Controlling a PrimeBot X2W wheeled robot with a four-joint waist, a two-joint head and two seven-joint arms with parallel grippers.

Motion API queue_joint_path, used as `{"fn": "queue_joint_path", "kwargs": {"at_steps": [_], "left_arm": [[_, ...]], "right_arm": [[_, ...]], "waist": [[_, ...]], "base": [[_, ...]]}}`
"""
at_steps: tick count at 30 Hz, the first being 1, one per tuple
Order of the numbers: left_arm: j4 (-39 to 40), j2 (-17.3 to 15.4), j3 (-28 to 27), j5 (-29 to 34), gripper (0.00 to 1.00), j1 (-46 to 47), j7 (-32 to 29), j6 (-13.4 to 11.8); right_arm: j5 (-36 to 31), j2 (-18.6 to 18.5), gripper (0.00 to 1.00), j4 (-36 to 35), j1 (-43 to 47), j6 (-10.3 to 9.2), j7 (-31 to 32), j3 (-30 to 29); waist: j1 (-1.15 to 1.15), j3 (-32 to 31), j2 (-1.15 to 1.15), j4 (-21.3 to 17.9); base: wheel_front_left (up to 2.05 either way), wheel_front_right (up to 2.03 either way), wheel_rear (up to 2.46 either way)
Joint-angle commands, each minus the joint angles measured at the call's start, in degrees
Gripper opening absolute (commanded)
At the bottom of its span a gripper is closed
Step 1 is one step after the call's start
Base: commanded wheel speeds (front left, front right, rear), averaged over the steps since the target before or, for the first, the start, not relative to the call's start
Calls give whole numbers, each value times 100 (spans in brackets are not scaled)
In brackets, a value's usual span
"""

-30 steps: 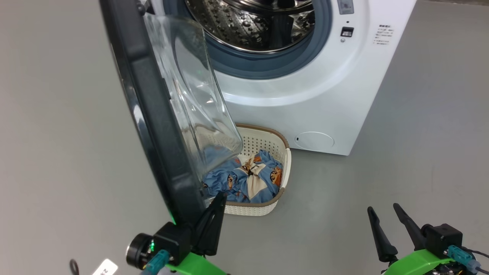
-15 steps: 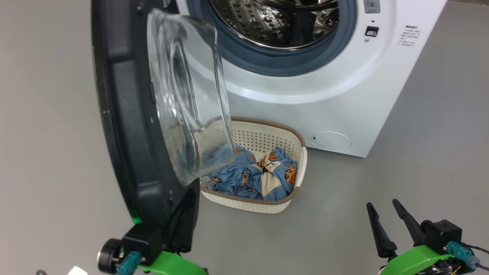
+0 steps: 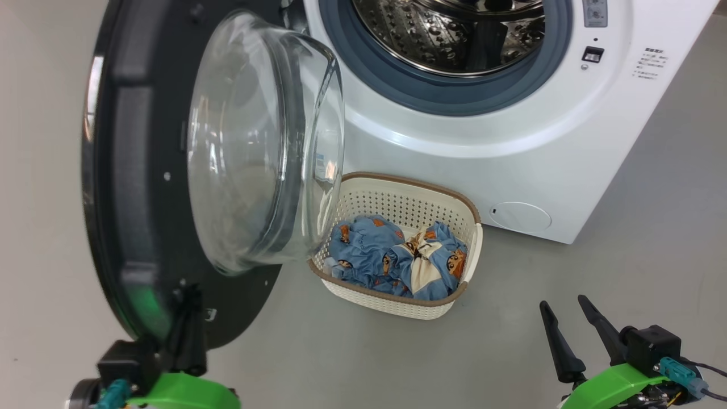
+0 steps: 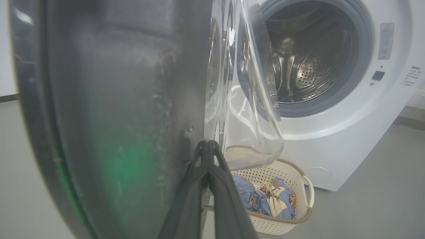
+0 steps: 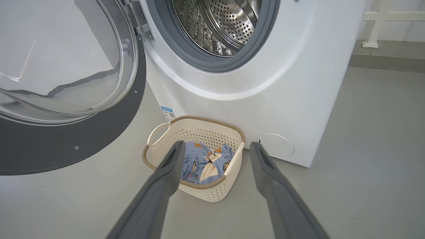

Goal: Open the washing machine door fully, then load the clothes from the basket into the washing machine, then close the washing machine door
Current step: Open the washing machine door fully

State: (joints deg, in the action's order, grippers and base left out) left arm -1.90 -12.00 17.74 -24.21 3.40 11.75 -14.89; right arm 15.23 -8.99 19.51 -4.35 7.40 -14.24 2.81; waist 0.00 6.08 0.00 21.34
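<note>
The washing machine [image 3: 511,153] stands with its steel drum [image 3: 454,34] exposed. Its door [image 3: 130,187] hangs swung out to the left, the glass bowl [image 3: 255,142] facing the basket. My left gripper [image 3: 190,292] is shut, its joined fingertips [image 4: 207,143] resting against the door's black inner face near the lower rim, with nothing between them. The cream basket [image 3: 397,183] sits on the floor below the drum opening, holding the light-blue clothes [image 3: 397,261]. My right gripper [image 3: 562,304] hovers open at the lower right, well short of the basket [image 5: 196,119].
Grey floor surrounds the machine. A round white filter cap [image 3: 519,216] sits low on the machine's front, right of the basket. A blue label sticker [image 5: 167,113] is on the machine just behind the basket handle. The open door overhangs the basket's left end.
The door has swung further open to the left, now showing its inner face, and my left gripper has gone left with it. The camera has shifted too. My right gripper has moved a little too.
</note>
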Motion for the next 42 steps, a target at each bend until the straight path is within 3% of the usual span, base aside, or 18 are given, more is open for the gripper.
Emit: {"fn": "queue_joint_path", "kwargs": {"at_steps": [1,26,42], "left_arm": [[42,-218,-349,-63,0,68,71,-90],[-687,-397,-891,-230,0,413,294,59],[-970,-305,-1637,-179,0,828,323,209]], "right_arm": [[-1,-67,100,-146,-170,9,-69,156],[-345,41,100,-1022,-358,9,343,770],[-364,-131,100,-1244,-347,9,525,629]], "waist": [[0,4,0,32],[0,-27,0,360],[0,347,0,199]], "base": [[0,0,0],[0,0,0],[0,0,0]]}}
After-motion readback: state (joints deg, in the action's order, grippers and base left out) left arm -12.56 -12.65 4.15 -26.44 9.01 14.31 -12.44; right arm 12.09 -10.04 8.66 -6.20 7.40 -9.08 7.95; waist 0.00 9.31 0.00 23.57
